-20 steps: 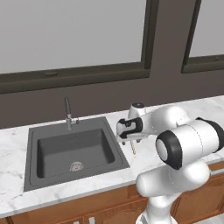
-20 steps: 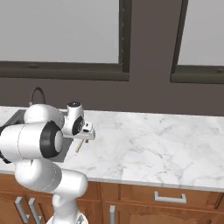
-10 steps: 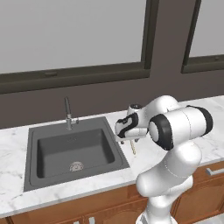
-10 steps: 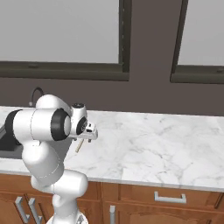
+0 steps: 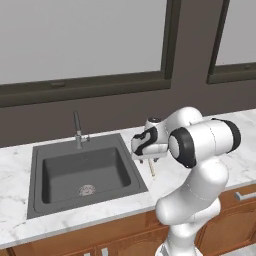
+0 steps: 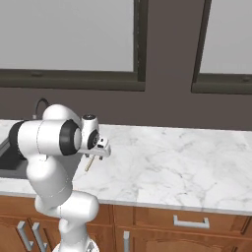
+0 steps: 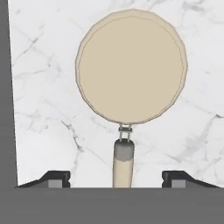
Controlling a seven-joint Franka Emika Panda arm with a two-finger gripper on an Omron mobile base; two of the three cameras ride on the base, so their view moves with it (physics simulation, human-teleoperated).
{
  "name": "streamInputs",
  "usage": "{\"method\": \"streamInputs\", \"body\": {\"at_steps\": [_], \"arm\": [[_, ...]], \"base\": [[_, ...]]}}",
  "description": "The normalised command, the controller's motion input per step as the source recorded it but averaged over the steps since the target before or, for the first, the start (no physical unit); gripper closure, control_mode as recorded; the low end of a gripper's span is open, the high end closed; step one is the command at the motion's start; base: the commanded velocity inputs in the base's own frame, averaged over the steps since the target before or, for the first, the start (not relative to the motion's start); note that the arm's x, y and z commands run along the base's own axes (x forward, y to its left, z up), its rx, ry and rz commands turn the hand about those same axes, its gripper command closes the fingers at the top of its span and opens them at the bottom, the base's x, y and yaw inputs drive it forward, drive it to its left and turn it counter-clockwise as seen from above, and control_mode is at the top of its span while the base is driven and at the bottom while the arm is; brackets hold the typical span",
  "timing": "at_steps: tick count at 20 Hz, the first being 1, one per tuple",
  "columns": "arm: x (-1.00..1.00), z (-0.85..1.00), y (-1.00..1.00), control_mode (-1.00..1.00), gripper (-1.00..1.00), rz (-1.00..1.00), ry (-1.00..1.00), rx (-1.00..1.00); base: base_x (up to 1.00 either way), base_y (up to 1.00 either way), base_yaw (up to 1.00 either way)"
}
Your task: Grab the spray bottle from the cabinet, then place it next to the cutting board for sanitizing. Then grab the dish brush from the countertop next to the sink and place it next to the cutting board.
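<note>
The dish brush (image 7: 131,65) lies on the white marble countertop (image 7: 43,109), just right of the sink. Its round tan head points away from the hand and its whitish handle (image 7: 122,164) runs back between the fingertips (image 7: 54,177). My gripper (image 7: 116,179) is open, pointing down, with one jaw on each side of the handle and a gap on both sides. In the left base view the gripper (image 5: 150,159) hangs low over the handle (image 5: 152,169), and in the right base view the gripper (image 6: 96,155) sits above the handle (image 6: 89,164).
The dark grey sink (image 5: 85,172) with its slim faucet (image 5: 77,131) lies to the left of the brush; its rim (image 7: 4,87) is close by. Bare marble counter (image 6: 177,167) stretches to the right. Windows and a dark wall stand behind.
The arm's elbow has swung in over the counter while the hand stayed above the brush. The jaws have narrowed a little around the handle.
</note>
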Motion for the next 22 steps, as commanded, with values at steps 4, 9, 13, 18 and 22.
{"method": "streamInputs", "body": {"at_steps": [4, 9, 13, 18, 22], "arm": [[0.00, -0.25, 0.00, -1.00, 1.00, 0.00, 0.00, 0.00], [0.00, -0.15, 0.00, -1.00, 1.00, 0.00, 0.00, 0.00], [-0.01, 0.03, 0.00, -1.00, 1.00, 0.00, 0.00, 0.00], [-0.17, 0.29, 0.00, -1.00, 1.00, 0.00, -0.04, 0.00], [-0.21, 0.62, 0.00, -1.00, 1.00, 0.00, -0.11, 0.00]], "base": [[0.00, 0.00, 0.00], [0.00, 0.00, 0.00], [0.00, 0.00, 0.00], [0.00, 0.00, 0.00], [0.00, 0.00, 0.00]]}}
